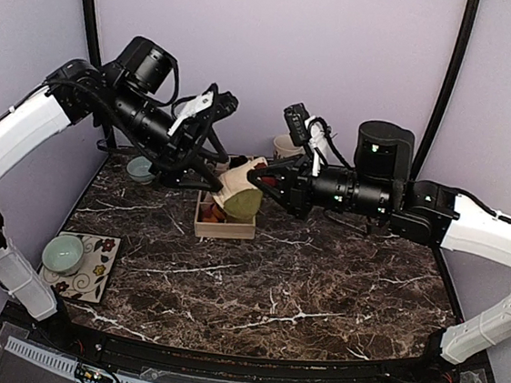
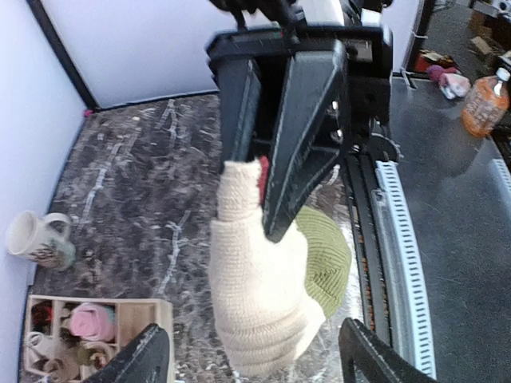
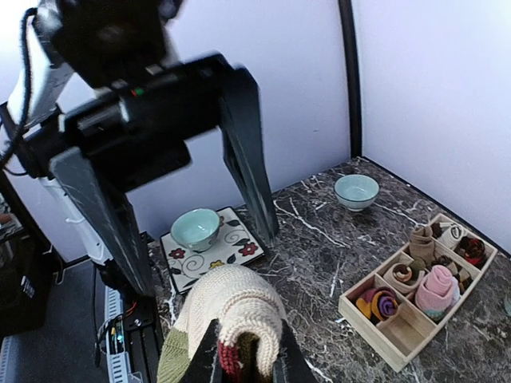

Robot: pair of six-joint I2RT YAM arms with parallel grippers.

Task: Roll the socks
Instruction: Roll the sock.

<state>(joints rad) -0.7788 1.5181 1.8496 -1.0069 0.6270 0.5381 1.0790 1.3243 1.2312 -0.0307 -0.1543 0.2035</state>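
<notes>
A cream knit sock (image 1: 240, 193) with a yellow-green toe and a red patch at the cuff hangs in the air above the wooden box. My right gripper (image 1: 255, 179) is shut on its cuff; the right wrist view shows the jaws (image 3: 246, 363) pinching the folded cuff of the sock (image 3: 231, 303). My left gripper (image 1: 224, 148) is wide open and holds nothing. In the left wrist view its fingertips (image 2: 149, 357) stand on either side of the sock's (image 2: 259, 295) lower end, not touching it. The right gripper (image 2: 257, 179) shows there at the top.
A wooden divided box (image 1: 224, 226) under the sock holds a striped roll (image 3: 379, 303), beige rolls (image 3: 403, 275) and a pink bundle (image 3: 437, 289). A teal bowl (image 1: 63, 254) sits on a flowered plate (image 1: 96, 275) front left. Another bowl (image 1: 141, 169) and a mug (image 1: 286, 146) stand at the back.
</notes>
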